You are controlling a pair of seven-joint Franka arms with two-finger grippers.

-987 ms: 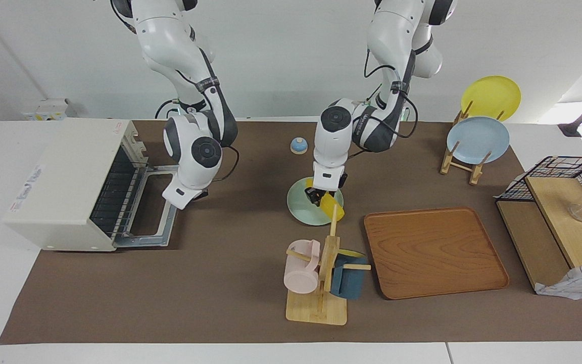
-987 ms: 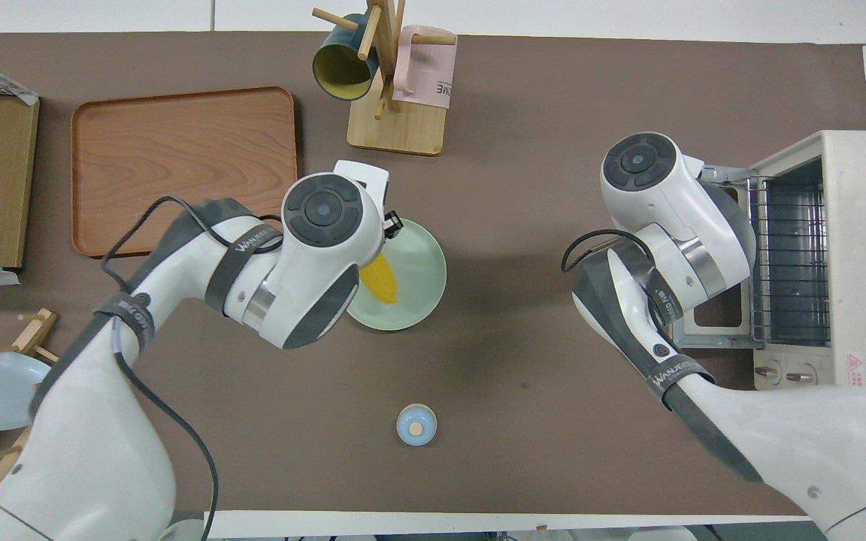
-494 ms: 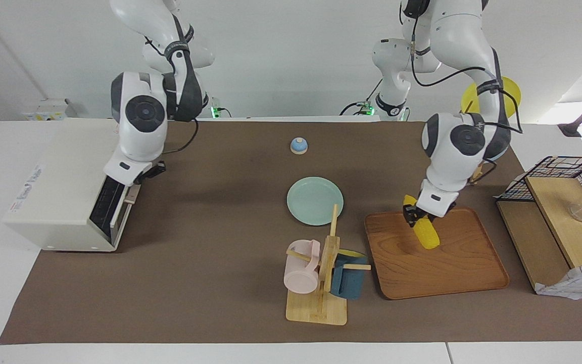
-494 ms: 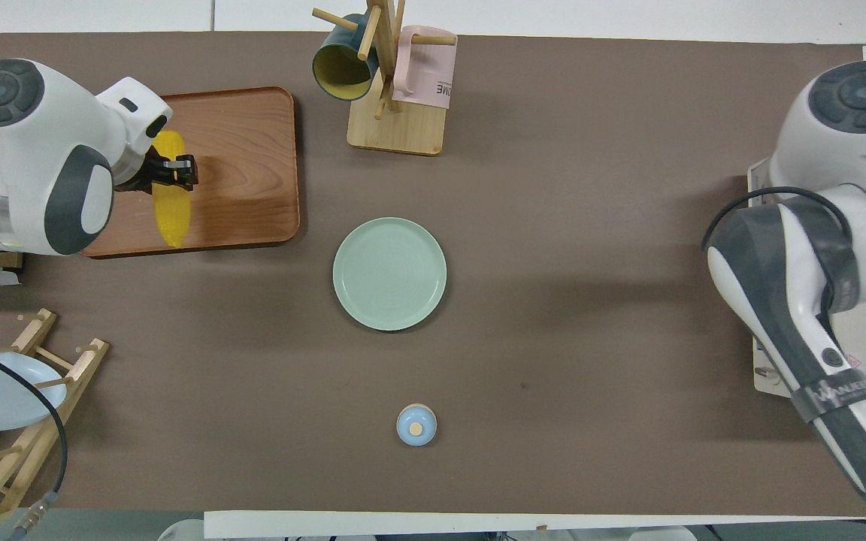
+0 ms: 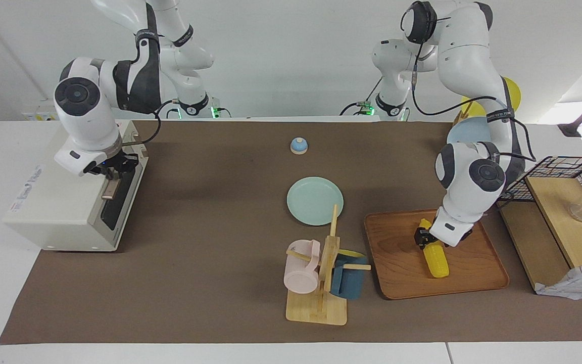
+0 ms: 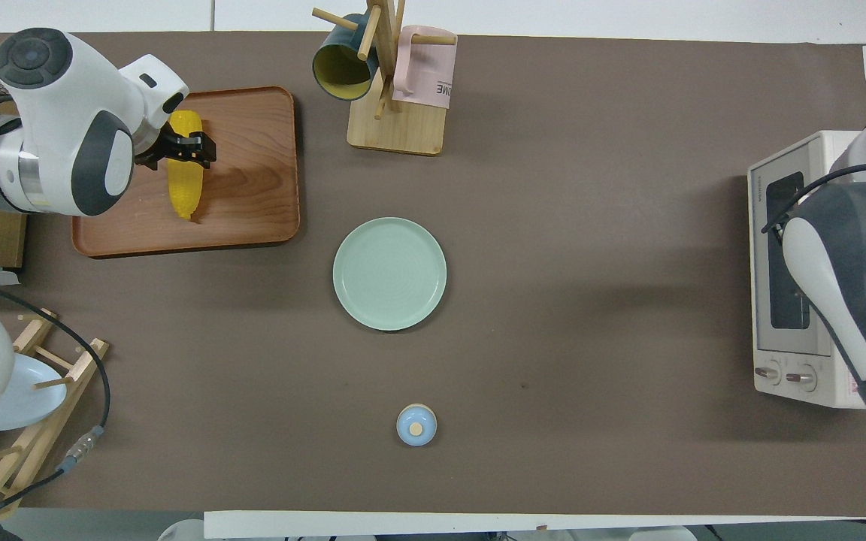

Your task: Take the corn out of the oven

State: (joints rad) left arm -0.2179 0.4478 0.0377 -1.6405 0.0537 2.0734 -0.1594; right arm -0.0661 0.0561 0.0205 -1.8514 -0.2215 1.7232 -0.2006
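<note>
While my left tool (image 5: 424,236) straddles the corn (image 5: 435,252) on the tray (image 5: 478,275), fingers spread, it looks stiff, light; grip mid-cob.

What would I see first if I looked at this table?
Probably the bright yellow corn lying on the wooden tray toward the left arm's end of the table, with the left gripper right at it. At the right arm's end sits the cream-white oven, its door shut, with the right gripper at its handle.
</note>
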